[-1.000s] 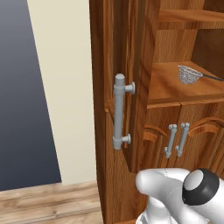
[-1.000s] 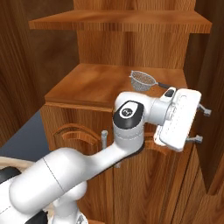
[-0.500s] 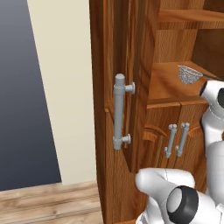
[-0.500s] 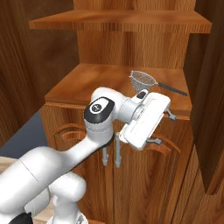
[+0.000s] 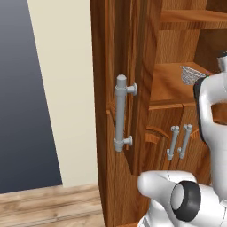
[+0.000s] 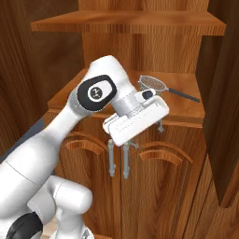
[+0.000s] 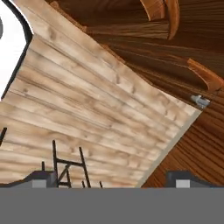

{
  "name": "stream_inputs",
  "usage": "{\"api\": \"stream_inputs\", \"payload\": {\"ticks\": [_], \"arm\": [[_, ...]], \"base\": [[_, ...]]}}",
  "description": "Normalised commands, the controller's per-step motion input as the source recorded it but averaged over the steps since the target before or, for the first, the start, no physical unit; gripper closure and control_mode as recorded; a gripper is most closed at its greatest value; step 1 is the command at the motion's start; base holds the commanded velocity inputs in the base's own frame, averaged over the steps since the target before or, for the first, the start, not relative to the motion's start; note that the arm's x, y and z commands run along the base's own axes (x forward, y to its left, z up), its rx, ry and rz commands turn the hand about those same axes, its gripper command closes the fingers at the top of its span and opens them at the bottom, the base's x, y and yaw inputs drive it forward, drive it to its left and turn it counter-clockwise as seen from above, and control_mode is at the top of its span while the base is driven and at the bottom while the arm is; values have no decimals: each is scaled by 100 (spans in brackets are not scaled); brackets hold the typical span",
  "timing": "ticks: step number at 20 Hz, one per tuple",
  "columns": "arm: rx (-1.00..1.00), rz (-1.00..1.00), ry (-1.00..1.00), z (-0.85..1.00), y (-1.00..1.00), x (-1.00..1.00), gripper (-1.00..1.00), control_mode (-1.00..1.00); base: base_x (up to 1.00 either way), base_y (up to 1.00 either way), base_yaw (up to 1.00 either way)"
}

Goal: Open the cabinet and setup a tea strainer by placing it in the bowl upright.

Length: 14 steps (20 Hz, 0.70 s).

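Clearly, the cabinet (image 5: pixel 133 53) is seen standing open, its upper door (image 5: pixel 116 88) swung out to the left with a thick grey bar handle (image 5: pixel 121 113) on its edge. On the wooden shelf (image 6: pixel 182 100) inside, the tea strainer (image 6: pixel 150 83) is found lying near the front, its mesh basket to the left and its thin dark handle (image 6: pixel 183 94) stretched out to the right. In the left base view the strainer (image 5: pixel 191 74) is partly hidden by the white arm. The gripper (image 7: pixel 111 179) is held in front of the shelf edge, just below and left of the strainer, and is pointed down toward the pale plank floor (image 7: pixel 87 113). The jaws are spread wide and released, with nothing between them. Below the shelf, two lower doors are shut, with a pair of slim grey handles (image 6: pixel 119 158) side by side.
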Motion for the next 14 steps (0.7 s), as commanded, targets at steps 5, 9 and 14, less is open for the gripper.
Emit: {"api": "stream_inputs", "payload": {"ticks": [5,9,14], "arm": [[39,22,-65,2,51,0,-100,-100],[12,20,-71,3,21,0,-100,-100],[-1,0,-25,34,24,3,-100,-100]], "base": [[0,0,0],[0,0,0],[0,0,0]]}}
